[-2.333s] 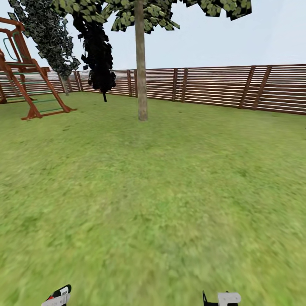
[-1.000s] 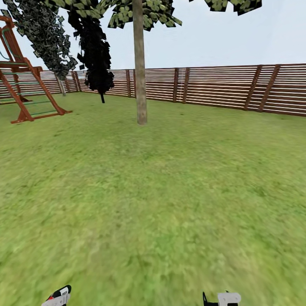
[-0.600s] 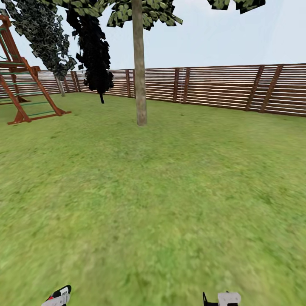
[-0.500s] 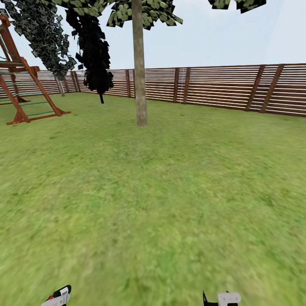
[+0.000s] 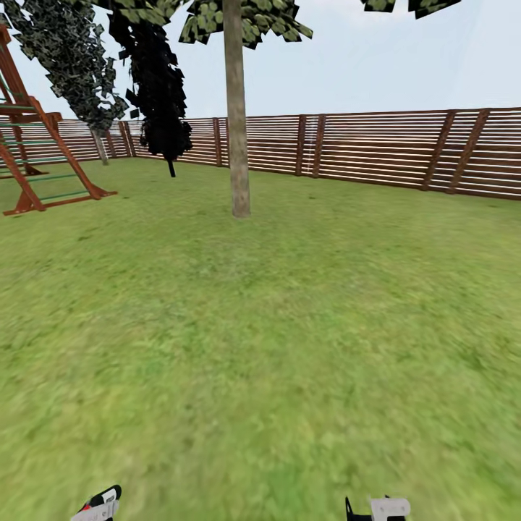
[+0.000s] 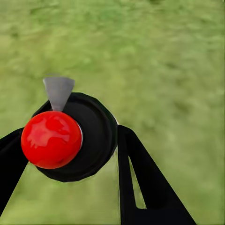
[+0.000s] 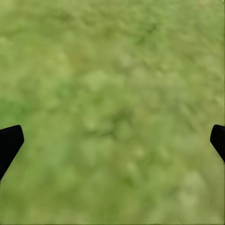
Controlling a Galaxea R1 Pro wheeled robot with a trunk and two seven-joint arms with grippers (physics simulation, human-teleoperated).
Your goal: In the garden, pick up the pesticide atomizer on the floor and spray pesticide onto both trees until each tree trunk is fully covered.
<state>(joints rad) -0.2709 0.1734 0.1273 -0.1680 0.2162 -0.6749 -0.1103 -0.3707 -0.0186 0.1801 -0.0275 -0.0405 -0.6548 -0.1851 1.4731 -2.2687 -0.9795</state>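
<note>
Your left pincer (image 6: pixel 65 154) has its two black fingers (image 6: pixel 140 183) clamped on the pesticide atomizer (image 6: pixel 77 138), a round black body with a glossy red ball top and a small grey wedge-shaped nozzle, held over the blurry green grass floor (image 6: pixel 164 56). In the head view you can see a red, black and white sliver of that arm at the lower edge, left of centre (image 5: pixel 98 504). Your right pincer (image 7: pixel 112 140) stands wide apart, its black fingertips (image 7: pixel 8 143) at opposite edges of the wrist view with nothing but grass between them; its white and black tip sits at the lower edge of the head view (image 5: pixel 378 508). Ahead of you, well apart from both arms, rises a straight pale grey-tan tree trunk (image 5: pixel 237 116) under a dark green leafy crown (image 5: pixel 246 16). Behind it runs the brown horizontal-slat wooden fence (image 5: pixel 376 148). Left of the trunk stands a near-black narrow conifer (image 5: pixel 161 87), and at the far left a red-brown wooden play frame (image 5: pixel 32 152) rests on the lawn.
</note>
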